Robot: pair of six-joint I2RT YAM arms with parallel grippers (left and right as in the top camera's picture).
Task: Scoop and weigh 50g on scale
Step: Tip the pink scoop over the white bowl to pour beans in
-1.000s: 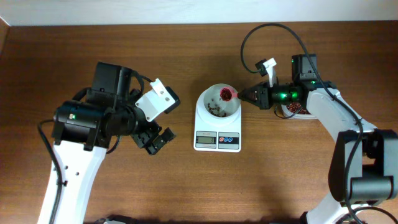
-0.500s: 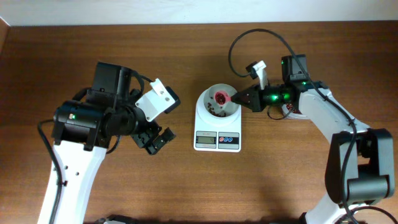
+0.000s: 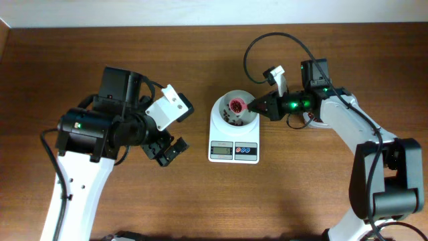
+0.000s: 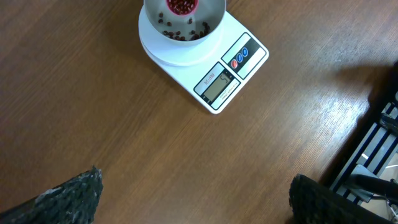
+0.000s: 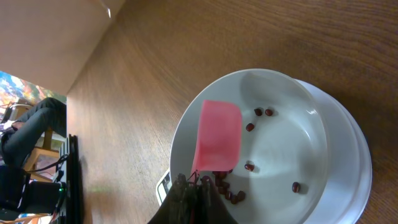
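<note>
Currently right gripper (image 3: 266,106) is clamped on the pink scoop (image 5: 217,142) handle, scoop over the white bowl (image 5: 323,143) of the scale (image 3: 233,151) at table centre. Small dark red-brown beans (image 4: 185,34) lie scattered inside; more seemingly in the scoop. Left gripper (image 3: 167,152) gapes empty, left of it.

Everything's on a dark brown wood-grain counter (image 3: 200,201), and from overhead there's just a pale strip of wall (image 3: 200,13) running along its far edge. Light hits the wood in a soft sheen (image 4: 336,106) near one side, where a black metal frame (image 4: 380,99) sits past the counter's edge. From the right wrist view you get a plain beige panel (image 5: 50,37) beyond the counter.
</note>
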